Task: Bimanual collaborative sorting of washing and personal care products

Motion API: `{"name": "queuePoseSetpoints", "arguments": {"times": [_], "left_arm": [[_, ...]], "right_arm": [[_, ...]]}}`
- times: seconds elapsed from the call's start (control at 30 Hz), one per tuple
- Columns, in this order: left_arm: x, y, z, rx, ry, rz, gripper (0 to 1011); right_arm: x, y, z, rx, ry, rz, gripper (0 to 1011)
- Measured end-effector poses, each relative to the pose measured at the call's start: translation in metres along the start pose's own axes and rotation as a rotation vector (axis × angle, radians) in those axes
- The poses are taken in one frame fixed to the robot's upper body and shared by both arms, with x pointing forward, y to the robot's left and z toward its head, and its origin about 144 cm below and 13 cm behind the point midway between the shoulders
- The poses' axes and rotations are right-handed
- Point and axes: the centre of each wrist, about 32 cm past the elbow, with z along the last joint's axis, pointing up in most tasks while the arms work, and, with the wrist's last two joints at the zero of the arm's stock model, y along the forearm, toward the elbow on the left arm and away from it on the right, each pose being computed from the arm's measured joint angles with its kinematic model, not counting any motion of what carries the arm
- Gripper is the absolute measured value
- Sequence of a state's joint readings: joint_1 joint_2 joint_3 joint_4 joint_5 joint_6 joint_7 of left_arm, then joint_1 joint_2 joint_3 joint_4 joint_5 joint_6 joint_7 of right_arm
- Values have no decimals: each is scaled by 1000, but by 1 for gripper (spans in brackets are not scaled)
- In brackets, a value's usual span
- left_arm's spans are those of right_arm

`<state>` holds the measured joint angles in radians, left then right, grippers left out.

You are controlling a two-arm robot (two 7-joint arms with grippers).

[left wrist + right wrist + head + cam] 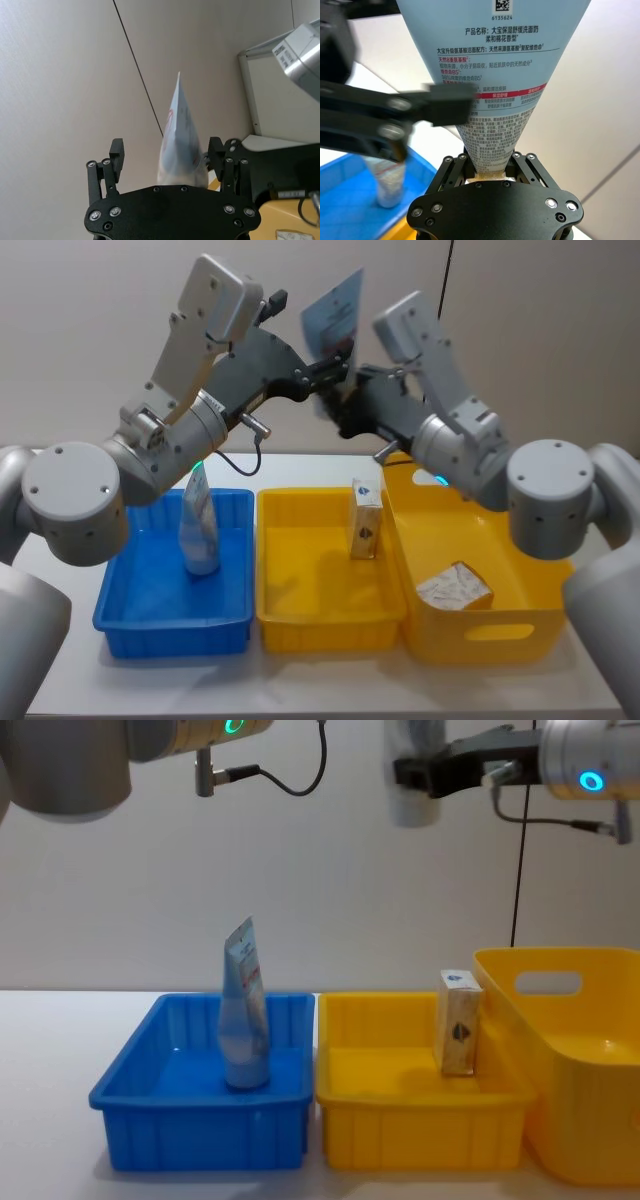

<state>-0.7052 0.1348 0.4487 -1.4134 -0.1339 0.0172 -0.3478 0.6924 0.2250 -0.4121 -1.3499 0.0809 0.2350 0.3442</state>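
my two grippers meet high above the yellow bin (300, 615), with a pale-blue tube (332, 312) raised between them. my right gripper (491, 169) is pinched onto the tube's narrow cap end, fingers pressed against both sides, and the tube's wide printed end fans out away from it. my left gripper (167, 152) reaches in from the other side with its fingers (116, 152) spread, one on each side of the tube's flat body; i cannot tell whether either pad touches it.

in the blue bin (130, 610), just left of the yellow bin, a second pale-blue tube (199, 525) stands on its cap, crimped end up, leaning slightly. inside the yellow bin, near its back right corner, a small tan-and-white carton (365, 519) with a blue mark stands upright. a taller yellow basket (500, 635) with a handle slot sits touching the yellow bin's right side, and one more carton (454, 589) lies flat on its floor. all three containers rest on a white table (60, 660).
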Motion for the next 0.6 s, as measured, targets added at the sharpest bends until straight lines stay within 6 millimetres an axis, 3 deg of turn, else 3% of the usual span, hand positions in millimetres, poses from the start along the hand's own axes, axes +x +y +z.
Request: {"name": "queuePoseSetpoints", "arguments": {"times": [0.6], "left_arm": [[0,0,0,0,0,0,1001]], "right_arm": [[40,-27,-8,-108,-44,-216,251]]}}
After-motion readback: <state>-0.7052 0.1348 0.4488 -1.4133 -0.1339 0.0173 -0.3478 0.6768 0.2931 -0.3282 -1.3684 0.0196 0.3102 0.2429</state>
